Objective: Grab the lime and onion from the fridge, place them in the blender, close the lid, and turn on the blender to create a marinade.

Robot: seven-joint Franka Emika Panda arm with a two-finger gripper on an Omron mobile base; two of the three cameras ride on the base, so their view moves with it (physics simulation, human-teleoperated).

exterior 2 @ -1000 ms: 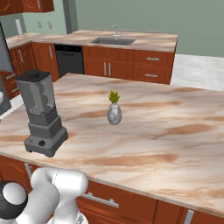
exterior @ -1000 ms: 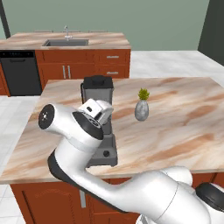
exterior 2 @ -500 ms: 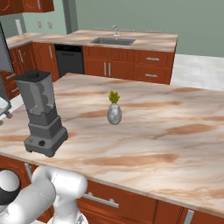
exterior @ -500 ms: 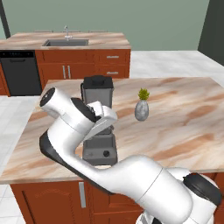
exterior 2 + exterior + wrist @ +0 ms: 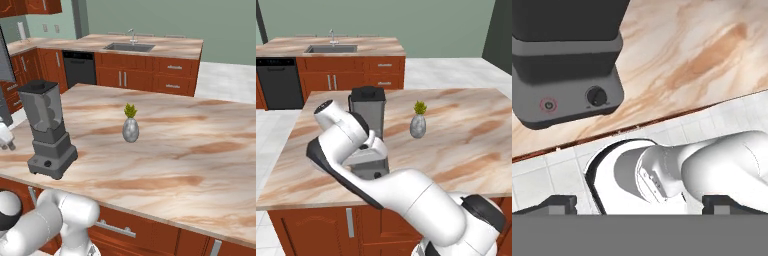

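The blender (image 5: 49, 131) stands at the left of the right base view, on the near left part of the marble island counter (image 5: 190, 150), close to its front edge. Its lid (image 5: 368, 93) is on the jar – a black cap with a raised centre, seen at upper centre-left of the left base view. In that view the white arm crosses in front of the blender's base and hides most of it.

The hand view looks down at the blender's base at upper left, with the red button (image 5: 548, 105) and the black knob (image 5: 596, 96) side by side on its front face, knob to the right. Below the counter's edge there is white tiled floor (image 5: 542, 175).

Gripper (image 5: 639, 204) – the two dark tips sit at the far lower left and lower right of the hand view, spread wide apart, jaws released, nothing between them.

A small grey vase (image 5: 130, 129) with green leaves stands mid-counter, well apart from the blender. Sink (image 5: 129, 47) and dishwasher (image 5: 80, 68) line the back counter.
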